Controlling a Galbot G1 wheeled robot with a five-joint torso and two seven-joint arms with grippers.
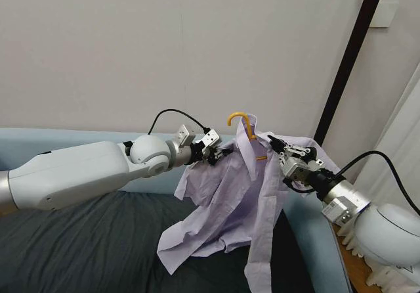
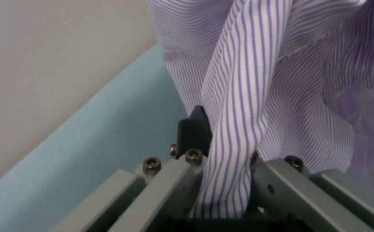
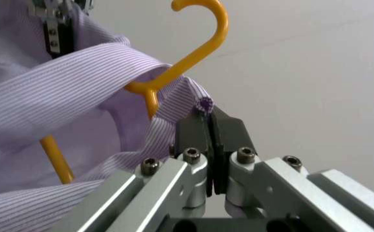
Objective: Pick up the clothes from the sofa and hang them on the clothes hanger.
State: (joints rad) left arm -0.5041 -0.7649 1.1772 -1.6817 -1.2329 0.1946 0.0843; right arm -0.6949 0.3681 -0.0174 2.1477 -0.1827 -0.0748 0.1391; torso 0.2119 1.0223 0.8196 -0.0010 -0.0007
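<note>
Left gripper (image 1: 213,152) and right gripper (image 1: 279,145) each clamp the shirt (image 1: 226,204) near its collar above the sofa (image 1: 52,139). Lift both evenly, or the hanger (image 1: 237,114) may slip out.

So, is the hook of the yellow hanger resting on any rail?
No, the hook is free before the bare wall, while the left tool and the right tool hold the striped shirt up.

Yellow hanger (image 1: 237,113) mostly buried under a lilac striped shirt (image 1: 226,201).
Only its hook, neck and a bit of lower bar show; the shirt's fold covers one finger of the left gripper (image 1: 215,152), and the sofa (image 1: 65,138) runs off the frame.
</note>
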